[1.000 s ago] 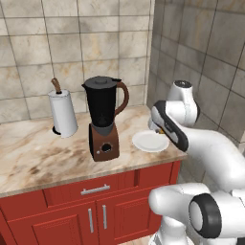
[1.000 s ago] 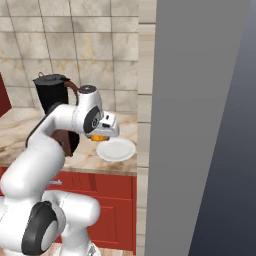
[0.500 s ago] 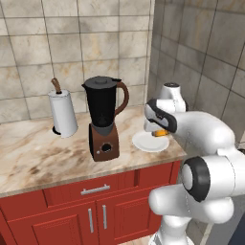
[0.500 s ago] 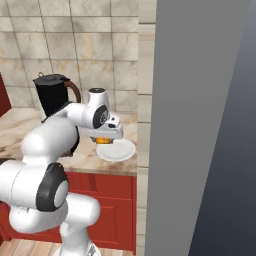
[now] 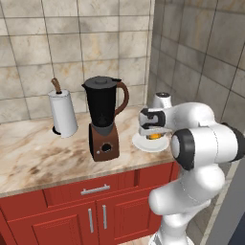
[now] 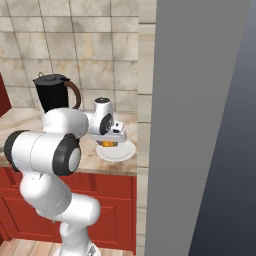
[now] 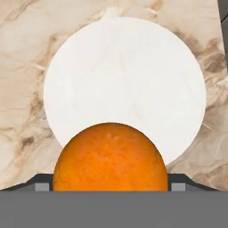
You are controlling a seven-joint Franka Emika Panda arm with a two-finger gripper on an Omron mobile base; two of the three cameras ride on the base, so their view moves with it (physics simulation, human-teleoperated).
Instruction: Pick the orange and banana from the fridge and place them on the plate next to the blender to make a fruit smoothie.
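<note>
One orange, round with a finely pitted bright skin, sits between the fingers of the claw directly above the plate. In the hand view its lower part is cut off at the bottom edge, and only the grey corners of the two fingertips show at either side of it. The fingers stand wide and flank the orange closely; whether they press on it cannot be told. Whether the orange touches the plate cannot be told either: in the left base view only an orange sliver shows under the hand, and in the right base view a similar sliver.

One plate, round, flat, plain white and smooth, lies on the counter. Its near part is hidden by the orange in the hand view, and its far part by the hand in the left base view; in the right base view its front rim shows.

One blender stands just beside the plate, on the side away from the corner wall: a black jug with lid and curved handle on a brown base with a round dial. In the right base view its base is hidden behind the arm.

One white paper-towel roll on a stand with a brown top stands beyond the blender, farther from the plate.

The counter is beige marble with brown veining, over red cabinet doors with silver bar handles. A tall dark grey panel fills the space beside the plate in the right base view; what it belongs to cannot be made out.
</note>
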